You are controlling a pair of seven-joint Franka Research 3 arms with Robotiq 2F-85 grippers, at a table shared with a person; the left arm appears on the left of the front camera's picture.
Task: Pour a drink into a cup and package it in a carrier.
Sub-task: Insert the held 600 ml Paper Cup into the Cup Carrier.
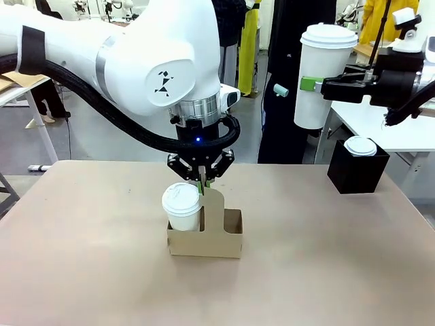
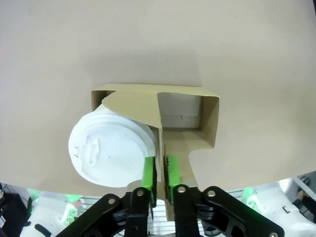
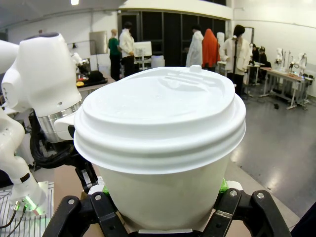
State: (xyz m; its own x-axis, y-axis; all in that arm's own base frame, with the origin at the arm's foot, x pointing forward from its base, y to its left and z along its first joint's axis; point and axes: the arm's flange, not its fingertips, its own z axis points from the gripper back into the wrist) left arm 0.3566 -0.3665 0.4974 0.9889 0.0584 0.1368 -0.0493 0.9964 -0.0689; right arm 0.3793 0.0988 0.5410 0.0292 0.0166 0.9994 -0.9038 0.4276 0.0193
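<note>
The brown cardboard carrier (image 1: 217, 239) (image 2: 210, 116) stands mid-table, a white lidded cup (image 1: 182, 204) (image 2: 111, 150) in its left slot and its other slot bare. My left gripper (image 1: 202, 180) (image 2: 160, 173) reaches down from above, its green pads shut on the carrier's tall handle tab. High at the right, clear of the table, my right gripper (image 1: 319, 85) (image 3: 163, 197) is shut on a second, large white lidded cup (image 1: 326, 75) (image 3: 163, 123). Lids hide the drink.
A black box (image 1: 353, 178) stands at the table's far right with a small white lidded cup (image 1: 360, 146) on top. A person in dark clothes stands behind the far edge. Bare tabletop surrounds the carrier.
</note>
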